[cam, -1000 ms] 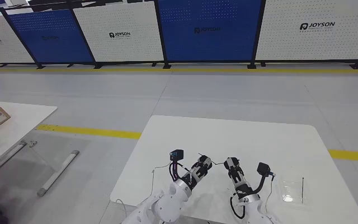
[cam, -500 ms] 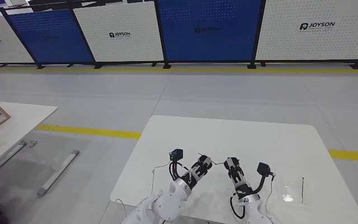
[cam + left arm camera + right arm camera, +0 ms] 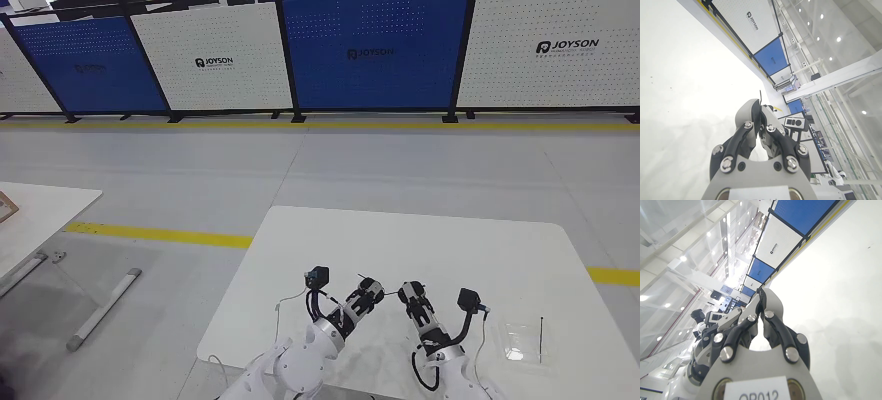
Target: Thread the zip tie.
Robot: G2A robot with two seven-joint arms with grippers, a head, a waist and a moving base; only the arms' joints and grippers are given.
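A thin black zip tie (image 3: 386, 291) spans the small gap between my two grippers above the table's near edge. My left gripper (image 3: 369, 291) is shut on one end; in the left wrist view the tie's tip (image 3: 760, 95) sticks out past the closed left gripper (image 3: 759, 103). Facing it, my right gripper (image 3: 409, 293) is shut on the other end, and a short black bit of the tie (image 3: 759, 290) shows at the pinched tips of that gripper (image 3: 761, 297). The two grippers nearly touch tip to tip.
A clear plastic bag (image 3: 518, 340) and a spare black zip tie (image 3: 541, 340) lie on the white table (image 3: 420, 240) to the right of the arms. The far half of the table is bare. Blue and white panels stand beyond the floor.
Both grippers have edged slightly toward each other, narrowing the gap. Both stay shut on the tie.
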